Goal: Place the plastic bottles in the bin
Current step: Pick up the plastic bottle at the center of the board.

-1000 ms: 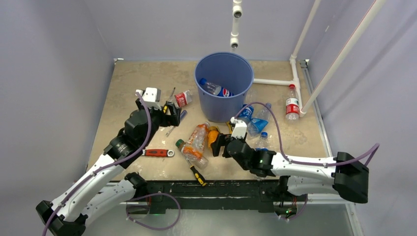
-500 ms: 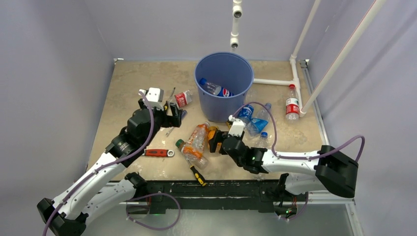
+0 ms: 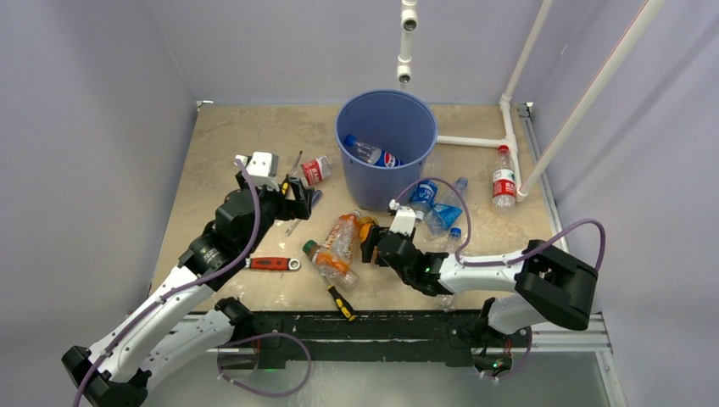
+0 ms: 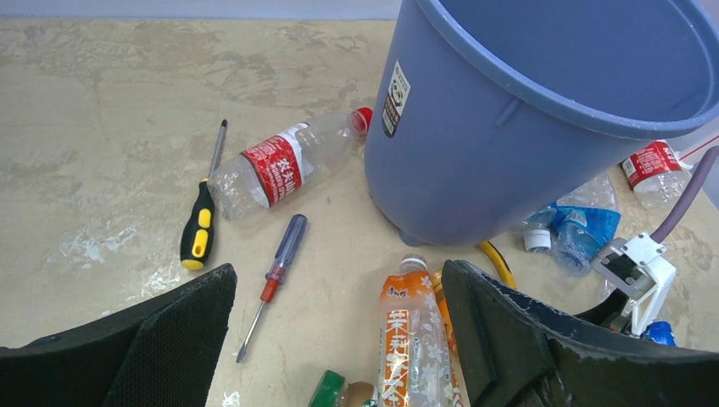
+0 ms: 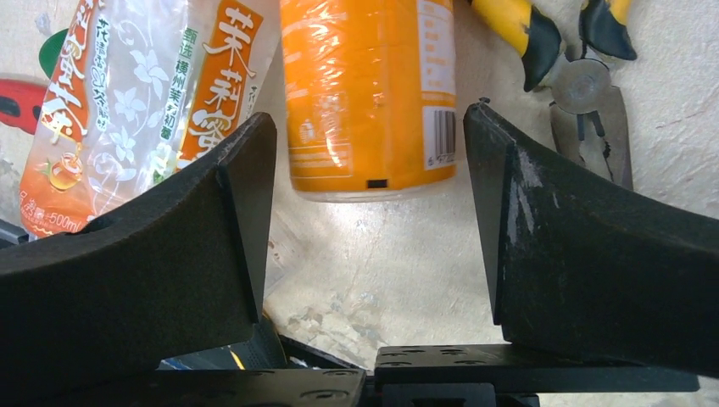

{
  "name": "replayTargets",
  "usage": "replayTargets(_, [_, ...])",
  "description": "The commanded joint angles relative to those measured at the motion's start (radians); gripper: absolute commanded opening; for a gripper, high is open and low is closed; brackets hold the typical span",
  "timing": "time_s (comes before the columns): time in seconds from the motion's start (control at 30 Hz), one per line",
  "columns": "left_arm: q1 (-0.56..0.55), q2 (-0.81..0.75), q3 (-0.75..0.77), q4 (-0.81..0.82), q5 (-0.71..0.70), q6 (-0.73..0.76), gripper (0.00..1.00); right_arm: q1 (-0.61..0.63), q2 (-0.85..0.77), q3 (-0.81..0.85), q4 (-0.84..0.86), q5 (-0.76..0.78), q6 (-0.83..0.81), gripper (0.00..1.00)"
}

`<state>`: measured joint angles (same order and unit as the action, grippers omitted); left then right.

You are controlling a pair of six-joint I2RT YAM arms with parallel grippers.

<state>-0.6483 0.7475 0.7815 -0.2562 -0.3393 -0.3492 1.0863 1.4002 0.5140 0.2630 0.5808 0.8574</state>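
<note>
Orange bottle (image 5: 369,93), top centre of right wrist view: looks light, thin, slick. Right gripper (image 5: 366,157) open, jaws either side of base, not touching; I'd grab mid-body.

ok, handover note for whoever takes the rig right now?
Left gripper: open, empty, left of the bin, near a red-label bottle.
Right gripper: open, jaws either side of the orange bottle's base, not gripping.
Done: one bottle in the bin.
Left: those two, tea bottle, green-cap bottle, crushed blue bottles right of the bin, far red-label bottle by the white pipe.
</note>
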Motion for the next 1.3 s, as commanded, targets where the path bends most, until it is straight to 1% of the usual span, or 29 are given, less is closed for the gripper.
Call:
replayTargets(0.0, [0.002,-0.001,0.017,0.018,0.017,-0.014,0.91,-0.003,0.035,0.047,0.048,-0.007,0.003,0.75])
replayTargets(0.2, [0.001,-0.010,0.017,0.017,0.019,-0.015,0.90,-0.003,0.033,0.025,0.046,-0.017,0.014,0.56])
replayTargets(0.33, [0.002,-0.010,0.019,0.018,0.021,-0.014,0.90,0.002,-0.049,-0.029,0.016,-0.039,0.030,0.50])
replayTargets(0.47, [0.001,-0.006,0.019,0.018,0.026,-0.014,0.90,0.024,-0.188,-0.091,-0.040,-0.086,0.026,0.47])
replayTargets(0.57, [0.001,-0.002,0.018,0.018,0.028,-0.018,0.90,0.079,-0.314,-0.118,-0.079,-0.105,-0.020,0.47])
replayTargets(0.73, [0.001,-0.018,0.018,0.034,0.007,-0.023,0.90,0.212,-0.560,-0.110,-0.125,-0.168,-0.174,0.45])
replayTargets(0.83, [0.001,-0.061,0.019,0.074,-0.012,-0.040,0.90,0.259,-0.701,-0.084,-0.115,-0.238,-0.274,0.45])
replayTargets(0.9, [0.001,-0.099,0.018,0.116,0.000,-0.048,0.90,0.262,-0.764,-0.072,-0.081,-0.276,-0.329,0.44])
replayTargets(1.0, [0.001,-0.153,0.023,0.181,0.041,-0.041,0.92,0.262,-0.813,-0.068,0.015,-0.309,-0.407,0.42])
replayTargets(1.1, [0.002,-0.203,0.013,0.278,0.117,-0.034,0.96,0.262,-0.817,-0.105,0.177,-0.303,-0.477,0.40])
replayTargets(1.17, [0.002,-0.229,0.000,0.345,0.197,-0.042,0.99,0.262,-0.803,-0.137,0.333,-0.299,-0.521,0.38])
replayTargets(1.23, [0.002,-0.225,-0.002,0.397,0.315,-0.065,0.99,0.262,-0.774,-0.160,0.472,-0.301,-0.561,0.36])
replayTargets(1.27, [0.001,-0.217,0.004,0.418,0.399,-0.081,0.99,0.262,-0.759,-0.168,0.533,-0.304,-0.582,0.35])
